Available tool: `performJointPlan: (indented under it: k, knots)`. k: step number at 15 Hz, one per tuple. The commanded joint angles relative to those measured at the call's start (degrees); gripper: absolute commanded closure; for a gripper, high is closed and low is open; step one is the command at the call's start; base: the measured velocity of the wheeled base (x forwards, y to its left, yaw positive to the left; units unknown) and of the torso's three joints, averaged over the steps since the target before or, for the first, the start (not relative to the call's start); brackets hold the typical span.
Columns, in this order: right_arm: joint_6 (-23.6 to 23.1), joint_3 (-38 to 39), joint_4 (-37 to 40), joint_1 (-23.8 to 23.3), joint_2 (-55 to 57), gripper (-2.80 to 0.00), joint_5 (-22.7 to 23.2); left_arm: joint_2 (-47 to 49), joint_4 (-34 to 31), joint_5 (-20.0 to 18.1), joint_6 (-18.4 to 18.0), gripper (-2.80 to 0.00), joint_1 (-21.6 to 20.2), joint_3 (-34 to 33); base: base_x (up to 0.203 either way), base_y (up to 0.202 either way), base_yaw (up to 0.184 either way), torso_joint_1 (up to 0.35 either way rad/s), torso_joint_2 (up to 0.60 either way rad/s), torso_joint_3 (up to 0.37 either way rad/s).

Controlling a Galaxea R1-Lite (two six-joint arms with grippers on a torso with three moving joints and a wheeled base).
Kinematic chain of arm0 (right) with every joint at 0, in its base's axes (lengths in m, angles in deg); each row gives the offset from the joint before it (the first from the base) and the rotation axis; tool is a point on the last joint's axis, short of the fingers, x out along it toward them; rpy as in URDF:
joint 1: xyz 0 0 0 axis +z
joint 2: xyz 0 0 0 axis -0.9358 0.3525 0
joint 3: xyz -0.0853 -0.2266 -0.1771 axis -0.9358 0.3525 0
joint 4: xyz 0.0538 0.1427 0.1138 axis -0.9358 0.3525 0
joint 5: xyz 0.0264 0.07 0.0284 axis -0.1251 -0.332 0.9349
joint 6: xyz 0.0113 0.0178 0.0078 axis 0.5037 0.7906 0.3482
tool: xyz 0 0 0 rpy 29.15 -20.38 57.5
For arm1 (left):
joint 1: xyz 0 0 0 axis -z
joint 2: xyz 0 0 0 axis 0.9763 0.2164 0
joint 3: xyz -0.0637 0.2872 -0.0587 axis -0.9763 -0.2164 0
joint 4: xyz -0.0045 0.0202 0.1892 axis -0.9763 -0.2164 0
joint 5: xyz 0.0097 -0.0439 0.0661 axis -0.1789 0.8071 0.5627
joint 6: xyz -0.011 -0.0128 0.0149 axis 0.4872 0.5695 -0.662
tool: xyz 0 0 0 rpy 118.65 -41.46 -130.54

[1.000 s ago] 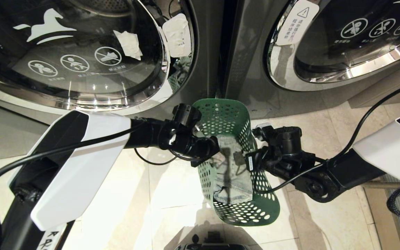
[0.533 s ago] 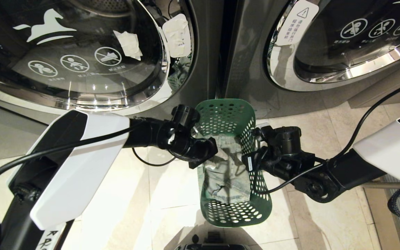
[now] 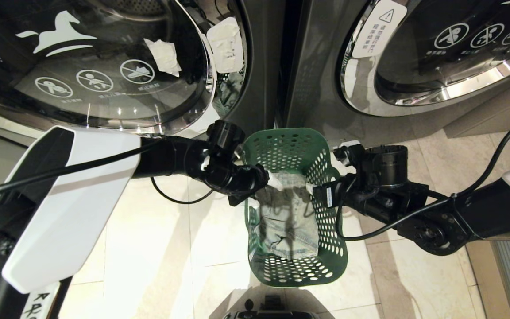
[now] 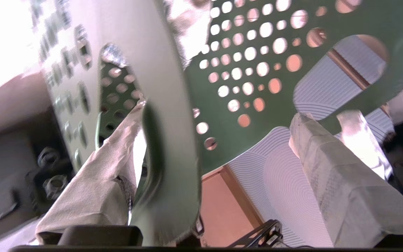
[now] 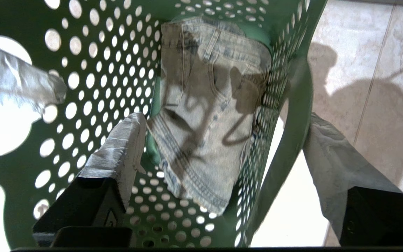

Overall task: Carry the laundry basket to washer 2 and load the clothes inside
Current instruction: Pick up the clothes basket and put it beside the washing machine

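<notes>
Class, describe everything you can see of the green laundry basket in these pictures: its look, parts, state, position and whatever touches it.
The laundry basket is dark green plastic, rectangular with rounded corners, its walls dotted with round holes and pierced by cut-out handles. It stands upright on the tiled floor before the gap between two washers. Folded pale denim clothes lie inside. The left gripper and right gripper each straddle a side rim, jaws open.
</notes>
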Motion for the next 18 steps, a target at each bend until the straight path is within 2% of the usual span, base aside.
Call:
performJointPlan:
  k: [1,4,7,9,11,15,18]
  knots:
    - [0.1,1.8,-0.2,0.0,-2.3,-2.8,-0.1,-1.0,-1.1,0.5,0.3,-2.8,-0.1,-0.1,0.0,0.0,0.0,0.0,0.0,0.0]
    - [0.1,5.6,-0.4,0.1,-4.6,-2.8,0.0,-0.2,-2.9,6.6,0.0,-2.8,0.1,-0.1,0.0,0.0,0.0,0.0,0.0,0.0]
    - [0.3,7.8,-0.3,0.1,-6.8,-2.8,0.1,-0.1,-3.3,9.5,-0.4,-2.8,0.1,-0.1,0.0,0.0,0.0,0.0,0.0,0.0]
    - [0.3,9.1,-0.2,0.2,-8.5,-2.8,0.1,-0.7,-3.3,11.4,-1.7,-2.8,-0.1,-0.1,0.0,0.0,0.0,0.0,0.0,0.0]
    - [0.0,9.2,0.1,0.4,-11.0,-2.8,0.1,-1.8,-3.3,15.1,-4.3,-2.8,-0.1,-0.1,0.0,0.0,0.0,0.0,0.0,0.0]
    - [-0.5,9.3,5.5,0.4,-15.3,-2.8,0.0,-5.6,-7.5,17.1,-4.8,-2.8,-0.1,-0.1,0.0,0.0,0.0,0.0,0.0,0.0]
    - [-0.9,9.6,12.5,0.6,-20.7,-2.8,0.0,-10.0,-10.6,21.5,-5.4,-2.8,-0.2,-0.2,0.0,0.0,0.0,0.0,0.0,0.0]
